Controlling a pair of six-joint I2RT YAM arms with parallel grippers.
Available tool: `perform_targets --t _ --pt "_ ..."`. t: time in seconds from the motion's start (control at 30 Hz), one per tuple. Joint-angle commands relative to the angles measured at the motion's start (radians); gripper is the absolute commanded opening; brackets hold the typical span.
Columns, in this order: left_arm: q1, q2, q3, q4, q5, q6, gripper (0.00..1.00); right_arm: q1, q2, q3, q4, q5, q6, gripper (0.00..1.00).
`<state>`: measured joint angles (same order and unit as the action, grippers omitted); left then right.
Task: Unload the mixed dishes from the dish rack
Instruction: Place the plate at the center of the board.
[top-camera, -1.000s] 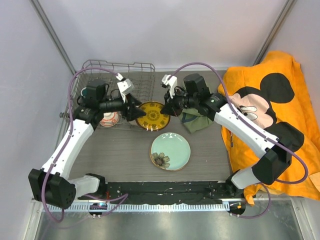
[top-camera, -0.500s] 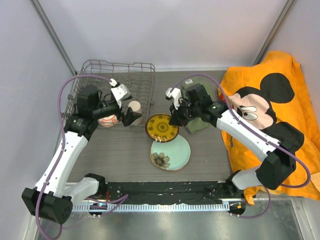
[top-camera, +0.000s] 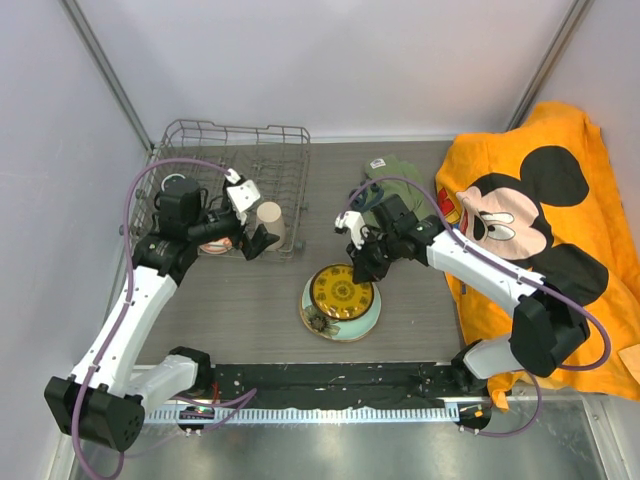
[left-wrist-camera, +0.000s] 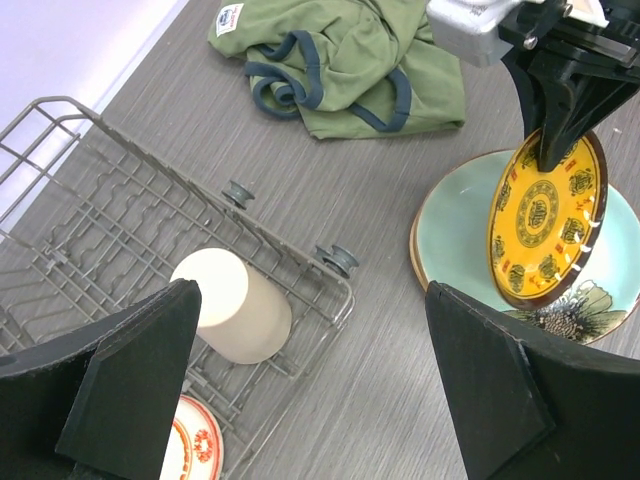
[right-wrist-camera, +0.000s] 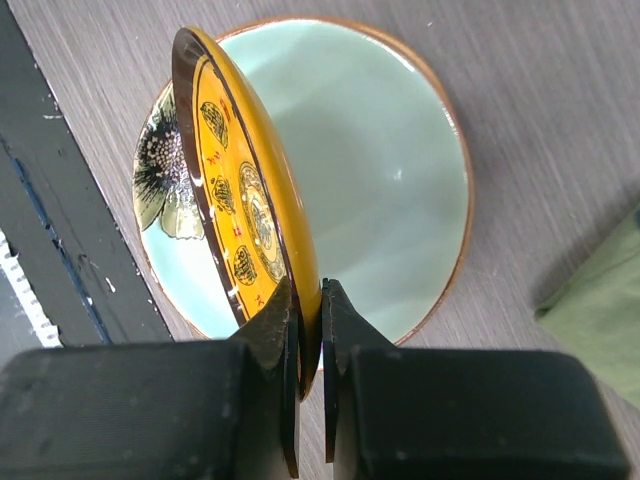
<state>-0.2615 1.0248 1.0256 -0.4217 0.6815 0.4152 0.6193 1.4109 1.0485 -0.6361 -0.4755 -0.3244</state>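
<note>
Nearest the bases, the small yellow patterned plate (right-wrist-camera: 250, 210) hangs tilted on edge directly over the pale green plate (right-wrist-camera: 390, 180). Its rim is pinched between the closed jaws of the right gripper (right-wrist-camera: 308, 300). Farther back, the left gripper (left-wrist-camera: 310, 340) gapes wide and empty, and the beige cup (left-wrist-camera: 232, 305) stands in the dish rack (left-wrist-camera: 60, 110) just beneath it, so the left arm is nearer.

Seemingly the dish rack (left-wrist-camera: 100, 205) wall crowds beige cup (left-wrist-camera: 232, 305).

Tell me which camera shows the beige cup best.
The left wrist view: the beige cup sits in the dish rack, close and unobstructed. The top view shows it small, from above. The right wrist view misses it entirely.
</note>
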Motion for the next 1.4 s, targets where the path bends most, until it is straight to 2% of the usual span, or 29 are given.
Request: perform_targets --t 0.0,0.33,0.43,0.47,0.57,0.6,0.7,0.8,0.93,1.2,1.37 --pt "0.001 -0.020 -0.009 -0.002 -0.008 0.040 1.00 -0.004 0.036 -0.010 0.007 -0.067 -0.034 0.01" --pt "0.001 -0.019 -0.022 -0.008 -0.028 0.063 1.00 -0.004 0.109 -0.031 0.018 -0.086 -0.064 0.01" --pt "0.001 -0.017 -0.032 -0.003 -0.034 0.069 1.00 -0.006 0.120 -0.036 0.030 -0.063 -0.062 0.09" --pt "-0.001 -0.019 -0.033 -0.002 -0.034 0.070 1.00 -0.004 0.129 -0.039 0.036 -0.048 -0.059 0.18" --pt "-0.001 -0.017 -0.036 0.001 -0.040 0.074 1.00 -0.004 0.148 -0.041 0.041 -0.028 -0.059 0.26" --pt "-0.001 -0.015 -0.038 -0.002 -0.042 0.076 1.00 -0.004 0.151 -0.041 0.041 -0.015 -0.059 0.34" --pt "0.001 -0.017 -0.041 0.000 -0.049 0.083 1.00 -0.004 0.161 -0.042 0.046 0.000 -0.058 0.46" --pt "-0.001 -0.015 -0.047 -0.005 -0.056 0.092 1.00 -0.004 0.166 -0.042 0.049 0.008 -0.056 0.53" --pt "-0.001 -0.017 -0.058 -0.003 -0.080 0.111 1.00 -0.004 0.166 -0.045 0.050 0.015 -0.053 0.56" --pt "0.002 0.004 -0.073 0.034 -0.285 0.186 1.00 -0.004 0.138 -0.045 0.061 0.043 -0.047 0.72" --pt "0.030 0.034 -0.058 0.034 -0.342 0.261 1.00 -0.004 0.059 -0.035 0.075 0.099 -0.042 0.83"
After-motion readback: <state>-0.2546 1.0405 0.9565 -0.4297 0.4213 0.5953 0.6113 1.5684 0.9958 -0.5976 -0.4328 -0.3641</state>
